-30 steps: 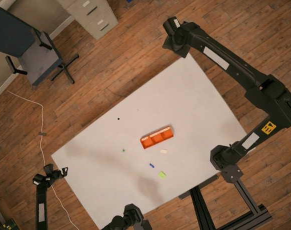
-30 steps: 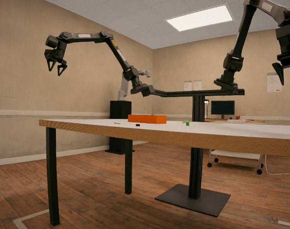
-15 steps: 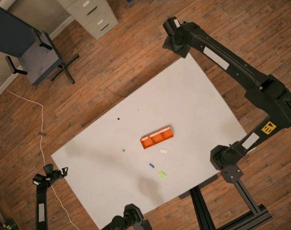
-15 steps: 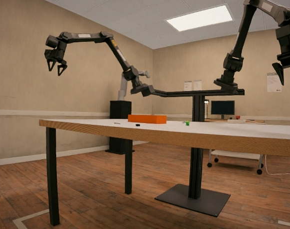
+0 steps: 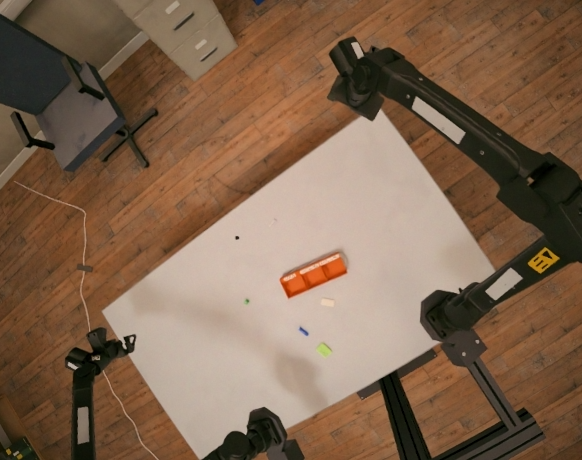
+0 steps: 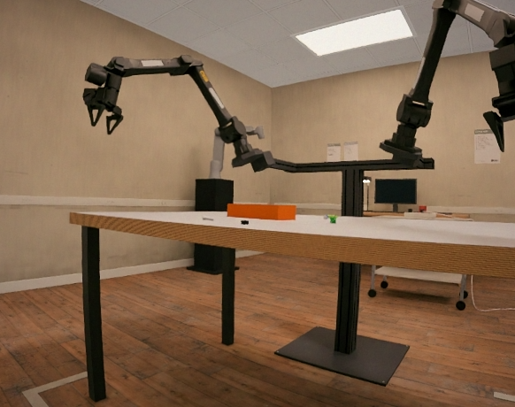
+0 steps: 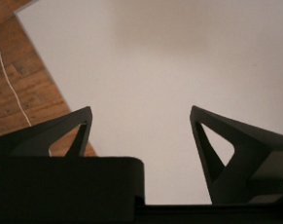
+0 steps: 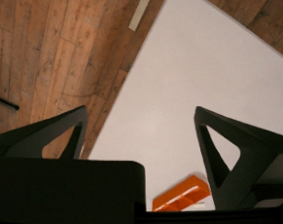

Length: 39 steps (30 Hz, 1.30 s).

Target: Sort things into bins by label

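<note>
An orange bin (image 5: 315,275) (image 6: 261,211) (image 8: 182,195) with three labelled compartments stands near the middle of the white table (image 5: 375,190) (image 6: 429,230). Loose on the table lie a cream block (image 5: 327,302), a small blue piece (image 5: 303,330), a light green block (image 5: 323,349), a tiny green piece (image 5: 246,301) (image 6: 331,218), a small black piece (image 5: 237,238) (image 6: 244,222) and a thin pale piece (image 5: 273,221) (image 6: 207,218). My left gripper (image 5: 130,344) (image 6: 495,124) (image 7: 141,111) is open and empty, high over one table corner. My right gripper (image 5: 352,102) (image 6: 103,119) (image 8: 140,111) is open and empty, high over the corner at the other end of the same long side.
The arms' black mount post (image 5: 405,415) (image 6: 350,261) stands at one long side of the table. An office chair (image 5: 60,100) and a filing cabinet (image 5: 190,30) stand on the wooden floor beyond. A white cable (image 5: 83,240) (image 7: 9,83) runs along the floor.
</note>
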{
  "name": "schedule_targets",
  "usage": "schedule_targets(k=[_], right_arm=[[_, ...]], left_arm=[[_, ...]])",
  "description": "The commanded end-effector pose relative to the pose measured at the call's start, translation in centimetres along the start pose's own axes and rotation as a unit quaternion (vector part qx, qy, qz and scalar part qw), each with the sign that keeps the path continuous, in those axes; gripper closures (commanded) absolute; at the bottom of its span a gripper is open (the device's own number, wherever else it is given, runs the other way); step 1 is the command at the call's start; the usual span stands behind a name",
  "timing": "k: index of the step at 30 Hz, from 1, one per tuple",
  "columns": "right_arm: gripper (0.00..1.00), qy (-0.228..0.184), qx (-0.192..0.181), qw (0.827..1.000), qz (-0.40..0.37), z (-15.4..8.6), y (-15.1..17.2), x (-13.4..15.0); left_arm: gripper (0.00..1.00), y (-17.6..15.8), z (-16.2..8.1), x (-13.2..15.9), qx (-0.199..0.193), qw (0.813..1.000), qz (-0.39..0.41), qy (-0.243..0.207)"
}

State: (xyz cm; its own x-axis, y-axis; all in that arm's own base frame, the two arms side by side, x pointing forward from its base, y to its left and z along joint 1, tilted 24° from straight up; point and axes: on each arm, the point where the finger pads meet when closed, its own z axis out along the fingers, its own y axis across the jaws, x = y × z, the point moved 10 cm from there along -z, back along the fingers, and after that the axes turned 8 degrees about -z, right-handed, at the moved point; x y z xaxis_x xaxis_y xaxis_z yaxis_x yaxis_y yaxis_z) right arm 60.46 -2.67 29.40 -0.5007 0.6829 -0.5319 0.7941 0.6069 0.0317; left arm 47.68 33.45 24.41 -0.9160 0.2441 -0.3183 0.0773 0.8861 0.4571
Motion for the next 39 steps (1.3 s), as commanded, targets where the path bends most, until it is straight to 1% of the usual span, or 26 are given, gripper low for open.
schedule_targets(k=[1, 7, 9, 16, 24, 26, 39], right_arm=[[0.00, -0.006, -0.012, 1.000, 0.017, -2.0, -0.6, -0.3], [0.00, 0.000, -0.016, 0.999, 0.034, -3.4, -2.2, 0.3], [0.00, 0.000, -0.016, 0.999, 0.034, -3.4, -2.2, 0.3], [0.00, 0.008, -0.022, 0.998, 0.059, -5.4, -4.8, 1.6], [0.00, 0.021, -0.031, 0.995, 0.094, -7.9, -8.5, 3.6], [0.00, 0.021, -0.031, 0.995, 0.094, -7.9, -8.5, 3.6], [0.00, 0.048, -0.044, 0.985, 0.162, -11.2, -15.8, 8.6]], left_arm=[[0.00, 0.3, -0.5, -0.3, -0.004, 1.000, 0.000, -0.005], [0.00, 0.3, -0.5, -0.3, -0.004, 1.000, 0.000, -0.005], [0.00, 0.3, -0.5, -0.3, -0.004, 1.000, 0.000, -0.005], [0.00, 0.3, -0.5, -0.3, -0.004, 1.000, 0.000, -0.005], [0.00, 0.3, -0.5, -0.3, -0.004, 1.000, 0.000, -0.005], [0.00, 0.3, -0.5, -0.3, -0.004, 1.000, 0.000, -0.005], [0.00, 0.3, -0.5, -0.3, -0.004, 1.000, 0.000, -0.005]])
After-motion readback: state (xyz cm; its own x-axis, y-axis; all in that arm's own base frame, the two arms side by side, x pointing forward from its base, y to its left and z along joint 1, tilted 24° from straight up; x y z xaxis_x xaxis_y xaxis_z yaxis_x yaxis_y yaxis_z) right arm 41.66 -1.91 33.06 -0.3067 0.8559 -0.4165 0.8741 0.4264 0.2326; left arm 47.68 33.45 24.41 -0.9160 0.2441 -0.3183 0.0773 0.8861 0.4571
